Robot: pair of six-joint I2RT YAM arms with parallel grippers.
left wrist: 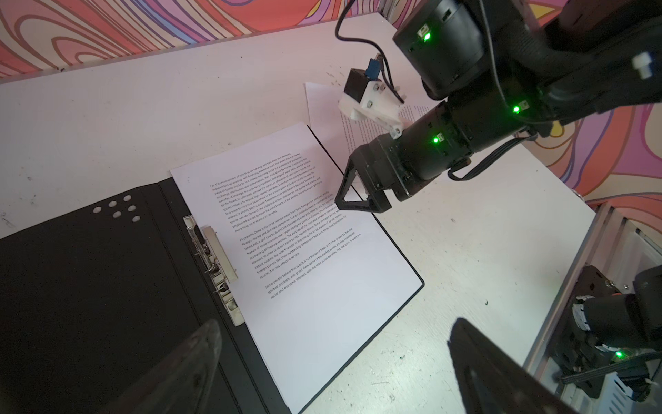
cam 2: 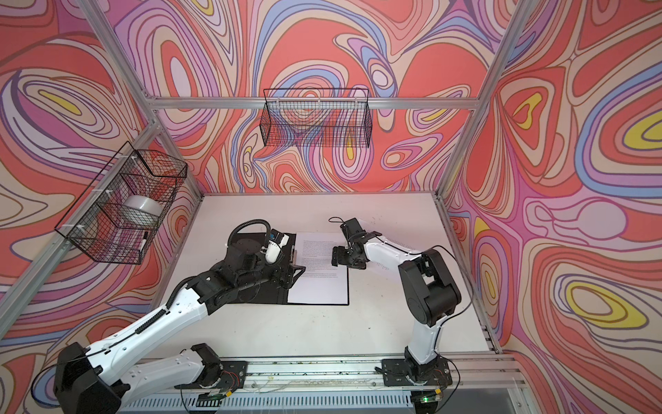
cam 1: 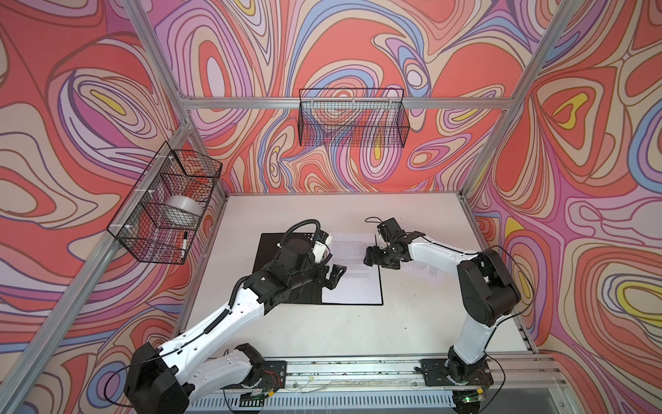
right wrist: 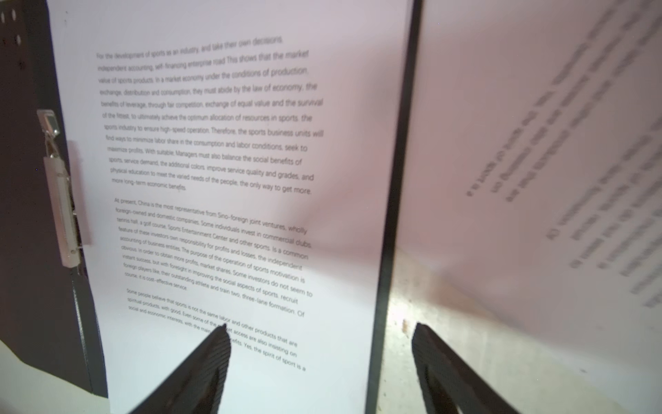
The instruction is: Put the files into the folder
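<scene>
The folder (cam 1: 267,251) lies open on the white table, black inside faces up, with a metal clip (left wrist: 215,265) at its spine. One of the files (cam 1: 358,283) (left wrist: 322,286) (right wrist: 233,143), a white sheet of printed text, lies flat on the folder's right inside face. Another sheet (cam 1: 426,269) (left wrist: 322,104) (right wrist: 537,143) lies on the table just right of the folder, partly under my right arm. My left gripper (cam 1: 335,277) (left wrist: 336,329) hovers open over the folder's middle. My right gripper (cam 1: 370,256) (right wrist: 320,328) is open and holds nothing, straddling the folder's right edge.
A wire basket (cam 1: 168,204) holding a tape roll and a marker hangs on the left wall. A second wire basket (cam 1: 353,118) hangs on the back wall. Aluminium frame posts stand at the table's corners, and the arms' base rail (cam 1: 358,369) runs along the front edge.
</scene>
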